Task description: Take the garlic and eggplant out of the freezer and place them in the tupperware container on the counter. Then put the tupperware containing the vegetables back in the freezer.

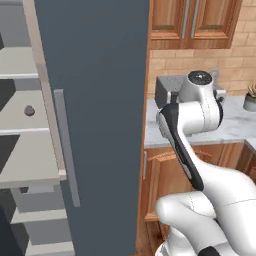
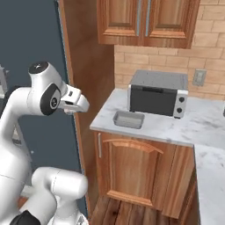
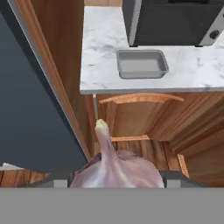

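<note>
The claw (image 3: 117, 183) grips the garlic (image 3: 114, 168). The tray (image 3: 142, 64) sits near the worktop's (image 3: 105, 48) front edge. The eggplant (image 1: 29, 110) lies on a freezer (image 1: 95, 100) shelf.

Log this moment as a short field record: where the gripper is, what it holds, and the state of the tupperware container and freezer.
gripper: in front of the cabinet left of the counter, closed on the garlic
garlic: pinkish-white bulb, stem tip toward the counter in the hand view
tupperware container: on the counter in front of the toaster oven, nothing in it
freezer: door open, pale shelves visible
eggplant: small dark lump on an upper freezer shelf
progress: garlic out of the freezer, not yet in the container
</note>
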### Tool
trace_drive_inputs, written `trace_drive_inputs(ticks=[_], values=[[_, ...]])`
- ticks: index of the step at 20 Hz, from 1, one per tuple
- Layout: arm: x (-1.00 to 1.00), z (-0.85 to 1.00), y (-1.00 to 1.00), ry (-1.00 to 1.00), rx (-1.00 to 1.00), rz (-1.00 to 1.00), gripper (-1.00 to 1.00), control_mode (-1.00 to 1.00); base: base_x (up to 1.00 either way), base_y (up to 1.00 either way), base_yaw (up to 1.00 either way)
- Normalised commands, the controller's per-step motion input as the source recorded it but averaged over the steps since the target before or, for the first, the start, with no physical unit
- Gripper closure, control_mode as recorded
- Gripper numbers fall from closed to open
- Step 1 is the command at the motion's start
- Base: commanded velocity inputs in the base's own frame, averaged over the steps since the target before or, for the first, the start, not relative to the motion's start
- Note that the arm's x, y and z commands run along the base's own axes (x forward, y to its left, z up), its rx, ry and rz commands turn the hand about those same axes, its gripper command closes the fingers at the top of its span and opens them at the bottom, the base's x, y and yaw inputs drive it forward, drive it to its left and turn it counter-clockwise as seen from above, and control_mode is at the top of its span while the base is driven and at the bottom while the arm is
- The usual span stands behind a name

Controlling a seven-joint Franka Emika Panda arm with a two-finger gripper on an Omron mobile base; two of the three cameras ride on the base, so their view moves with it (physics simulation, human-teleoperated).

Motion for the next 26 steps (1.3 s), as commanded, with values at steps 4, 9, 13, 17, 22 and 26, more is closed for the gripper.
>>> trace_drive_inputs(ticks=[4, 9, 13, 17, 22, 26], values=[[0.00, 0.00, 0.00, 0.00, 0.00, 0.00, 1.00, 1.00, 0.84, -0.62, 0.00], [0.18, -0.04, -0.09, 0.01, 0.01, -0.03, 1.00, -1.00, 0.56, -0.17, -0.05], [0.21, -0.43, -0.57, 0.03, 0.07, -0.04, 1.00, -1.00, 0.00, 0.00, 0.00], [0.77, -0.75, -0.52, 0.07, 0.04, 0.00, 1.00, -1.00, 0.00, 0.00, 0.00], [0.95, -0.95, -0.06, 0.12, 0.00, 0.04, 1.00, -1.00, 0.00, 0.00, 0.00], [0.85, -0.91, 0.00, 0.15, 0.00, 0.07, 1.00, -1.00, 0.00, 0.00, 0.00]])
